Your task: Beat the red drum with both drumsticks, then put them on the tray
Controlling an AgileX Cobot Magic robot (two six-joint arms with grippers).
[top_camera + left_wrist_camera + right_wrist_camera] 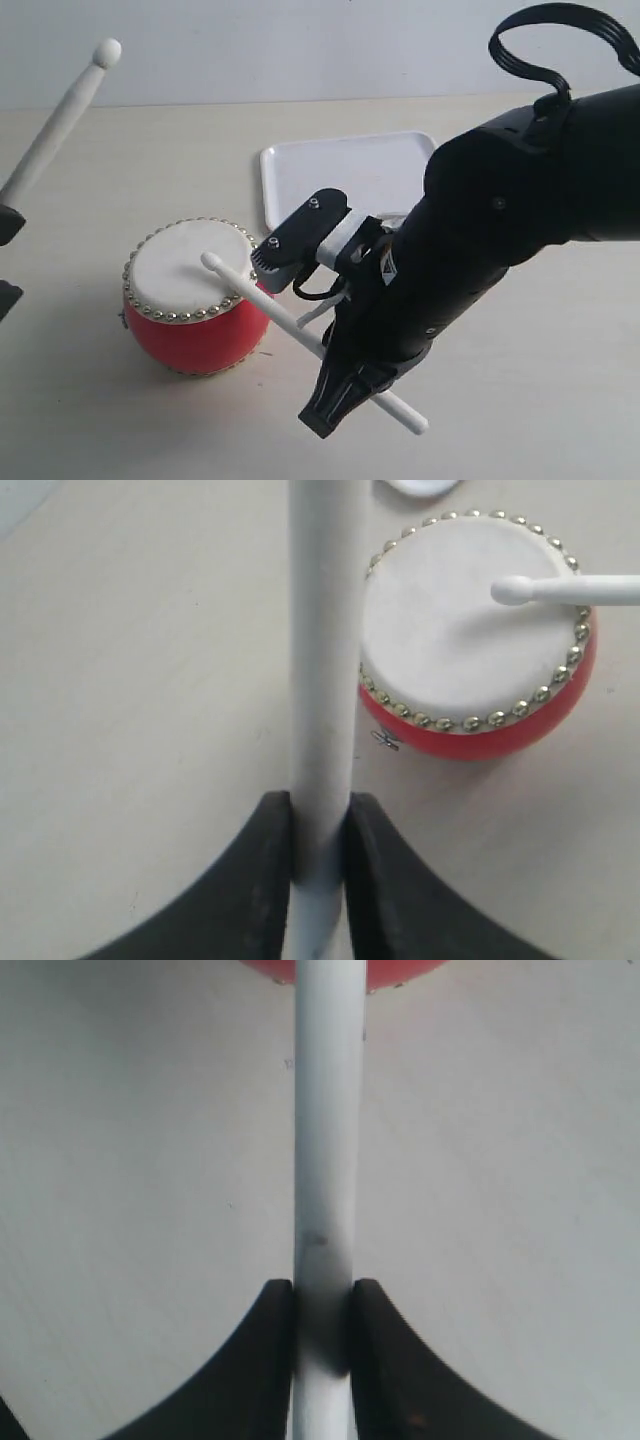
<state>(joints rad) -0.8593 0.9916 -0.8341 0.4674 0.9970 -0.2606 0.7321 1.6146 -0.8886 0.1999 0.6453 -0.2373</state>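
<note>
My right gripper (322, 1295) clamps the right drumstick (290, 323), its bead at the red drum (190, 335) ahead. My left gripper (320, 810) clamps the left drumstick (60, 116), held high, I judge, to strike. The tray (300, 175) waits beyond both.

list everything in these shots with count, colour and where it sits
drum: 1, red body, cream top, silver studs; on the table, left of centre
sticks: 2, cream; left stick held tip-up at the left edge, right stick slanting with its tip over the drum top
tray: 1, white; behind the drum, partly hidden by the arm
table: 1, beige; under everything
left tool: 1, black; shut on the left stick
right tool: 1, black; shut on the right stick
right arm: 1, black; reaching in from the right
</note>
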